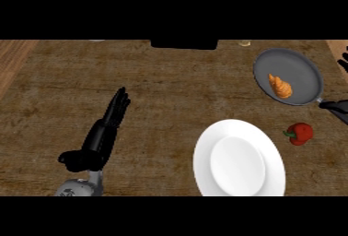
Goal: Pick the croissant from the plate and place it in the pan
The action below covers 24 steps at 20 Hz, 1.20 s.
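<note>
An orange croissant (280,86) lies inside the dark grey pan (299,62) at the upper right of the counter. The pan's black handle (335,110) points toward the right edge. A white plate (239,159) sits at the lower middle-right with nothing on it. My left hand (102,133) rests at the left, fingers straight and pointing up, holding nothing. Only a few dark fingertips of my right hand (343,62) show at the right edge, beside the pan.
A red bell pepper (299,133) lies between the plate and the pan handle. A black object (183,44) sits at the counter's far edge, with a small pale item (244,43) next to it.
</note>
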Tool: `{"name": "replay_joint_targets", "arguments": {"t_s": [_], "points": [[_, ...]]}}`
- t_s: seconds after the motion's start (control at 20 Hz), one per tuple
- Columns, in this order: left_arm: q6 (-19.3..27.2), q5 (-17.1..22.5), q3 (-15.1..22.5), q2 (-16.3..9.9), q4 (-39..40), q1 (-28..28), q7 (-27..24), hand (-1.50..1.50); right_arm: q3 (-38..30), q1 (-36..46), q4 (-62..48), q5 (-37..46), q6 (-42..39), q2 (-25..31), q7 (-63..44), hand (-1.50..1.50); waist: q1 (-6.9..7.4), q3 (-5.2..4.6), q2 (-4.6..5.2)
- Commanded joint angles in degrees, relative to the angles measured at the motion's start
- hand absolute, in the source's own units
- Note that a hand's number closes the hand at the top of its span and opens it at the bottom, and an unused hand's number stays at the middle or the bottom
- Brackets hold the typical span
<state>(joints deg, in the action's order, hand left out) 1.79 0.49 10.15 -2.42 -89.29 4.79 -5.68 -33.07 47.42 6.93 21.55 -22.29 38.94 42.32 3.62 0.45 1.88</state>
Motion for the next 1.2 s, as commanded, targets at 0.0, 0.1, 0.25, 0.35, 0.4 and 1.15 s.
{"name": "replay_joint_targets", "arguments": {"t_s": [0.0, 0.1, 0.25, 0.35, 0.4, 1.15], "points": [[-0.8, 0.5, -0.4, -0.7, -0.7, 0.3, 1.3, 0.0, 0.9, -1.7, 0.5, 0.5, -5.9, 0.2, 3.5, -1.5, 0.29, 0.01, -0.11], [0.5, -0.3, 0.2, 0.7, 0.7, -1.2, -0.9, 0.0, 1.1, -5.2, 1.3, 0.5, -7.7, 0.2, 7.8, -1.5, -0.42, 0.0, -0.22], [1.2, -0.7, 0.3, 1.0, -0.1, -0.5, 0.1, 0.0, 2.5, -4.8, 2.5, 1.6, -8.9, 2.0, 7.0, -1.5, -0.26, 0.0, -0.33], [1.2, -0.2, -0.5, 0.7, -1.4, 0.8, 1.9, 0.0, 1.8, -5.7, 3.1, 0.7, -10.2, 3.8, 8.5, -1.5, -0.68, 0.0, -0.5], [-0.6, -0.2, -0.7, -1.2, -0.6, -1.1, -0.4, 0.0, 2.2, -7.8, 2.9, 1.0, -9.1, 3.0, 9.6, -1.5, -0.69, -0.02, -0.49], [-0.2, -0.4, -0.6, -0.3, -1.1, -1.0, 0.2, 0.0, 4.8, -11.1, 3.8, 2.0, -5.2, 3.1, 13.1, -1.5, -0.79, 0.01, -0.58]]}}
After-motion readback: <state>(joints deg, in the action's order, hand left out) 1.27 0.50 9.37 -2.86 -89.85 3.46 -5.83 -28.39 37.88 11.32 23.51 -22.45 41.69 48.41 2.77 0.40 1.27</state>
